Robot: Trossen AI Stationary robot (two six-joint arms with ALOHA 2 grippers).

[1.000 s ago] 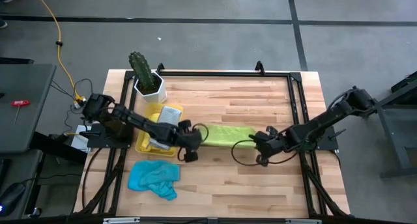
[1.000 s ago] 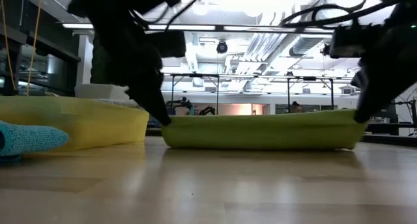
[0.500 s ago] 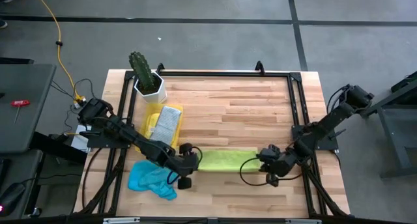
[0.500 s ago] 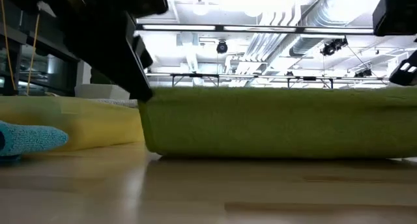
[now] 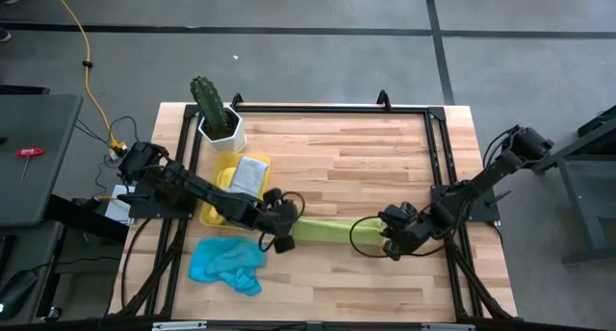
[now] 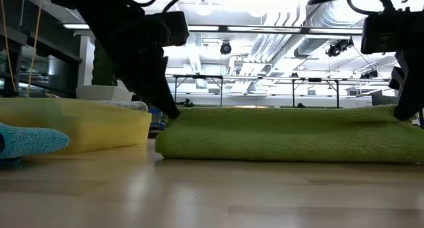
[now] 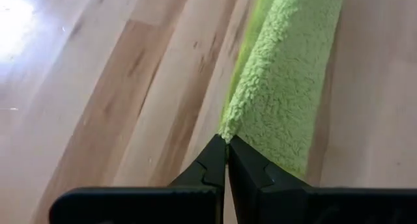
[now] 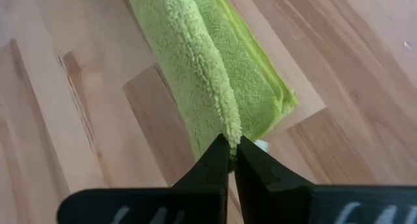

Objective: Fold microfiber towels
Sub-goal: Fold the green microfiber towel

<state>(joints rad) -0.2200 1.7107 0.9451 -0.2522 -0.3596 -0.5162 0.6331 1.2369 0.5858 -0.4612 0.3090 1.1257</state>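
A lime green microfiber towel [image 5: 329, 230] hangs as a long folded strip over the table's near middle; the low view shows the same towel [image 6: 285, 135] held up by its upper edge. My left gripper [image 5: 282, 237] is shut on its left end, and my right gripper [image 5: 390, 242] is shut on its right end. A light blue towel [image 5: 227, 264] lies crumpled at the near left, touched by no gripper. My left gripper [image 7: 227, 152] pinches the corner tip of the towel's left end [image 7: 225, 135] between its two fingers [image 7: 210, 167]. It comes slanting down from the left. The rest of the strip hangs beyond the fingers. My right gripper [image 8: 232, 149] pinches the raised upper edge at the towel's right end [image 8: 230, 134] between its two fingers [image 8: 212, 162], slanting down from the right. That edge stands up as a ridge. The lower layers [image 8: 260, 100] hang below it.
A yellow tray [image 5: 227, 189] holding a pale cloth sits at the left behind my left arm. A cactus in a white pot [image 5: 218, 117] stands at the far left. A black frame [image 5: 337, 110] runs round the table. Bare wood lies far of the towel.
Both grippers carried the green towel toward the near edge, holding its ends. They then came back a little toward the far edge. The towel, which hung tall close to the low camera half a second ago, has sunk. It now hangs as a low folded strip.
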